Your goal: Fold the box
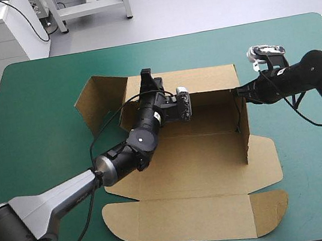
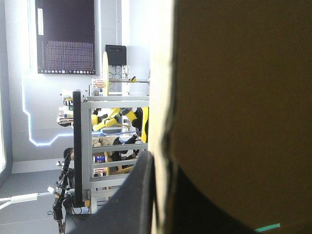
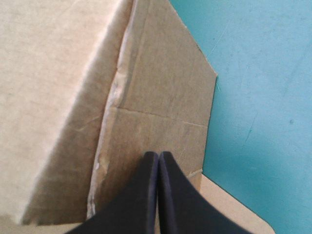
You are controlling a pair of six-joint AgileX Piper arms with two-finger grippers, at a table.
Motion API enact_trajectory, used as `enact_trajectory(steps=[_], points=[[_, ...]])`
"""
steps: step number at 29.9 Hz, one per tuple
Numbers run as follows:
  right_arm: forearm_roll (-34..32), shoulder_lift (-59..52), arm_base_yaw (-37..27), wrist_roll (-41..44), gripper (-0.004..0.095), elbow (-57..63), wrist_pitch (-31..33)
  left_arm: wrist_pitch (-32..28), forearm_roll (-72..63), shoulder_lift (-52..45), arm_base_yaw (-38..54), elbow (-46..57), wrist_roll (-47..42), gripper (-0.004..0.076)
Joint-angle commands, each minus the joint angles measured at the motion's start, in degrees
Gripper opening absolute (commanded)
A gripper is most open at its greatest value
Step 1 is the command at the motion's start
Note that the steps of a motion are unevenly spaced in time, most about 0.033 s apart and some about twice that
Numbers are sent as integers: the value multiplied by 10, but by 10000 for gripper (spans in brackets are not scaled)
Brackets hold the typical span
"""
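Half-raised brown box (image 1: 186, 165), left gripper (image 1: 147, 75) on its rear wall

The box (image 1: 187, 171) is plain brown board, unprinted, with paler creases and cut edges. The desk (image 1: 39, 114) wears a plain teal-green cover. The left jaws are black; the board between them looks dark brown on its shaded face and pale along its edge. The right jaws are black as well, with brown board ahead of them and teal-green cover beside them.
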Motion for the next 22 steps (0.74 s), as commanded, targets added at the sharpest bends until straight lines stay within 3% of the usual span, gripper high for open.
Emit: enact_trajectory(steps=[1, 10, 19, 22], points=[[36, -22, 0, -27, -20, -8, -29, -15, 17, -26, -3, -11, -7, -8], [56, -75, 0, -67, -20, 96, -99, 1, 24, -10, -3, -11, -7, -8], [65, -102, 0, -66, -19, 122, -43, 21, 28, -5, -3, -11, -7, -8], [81, -109, 0, -70, -19, 122, -72, 41, 28, -5, -3, -11, -7, -8]])
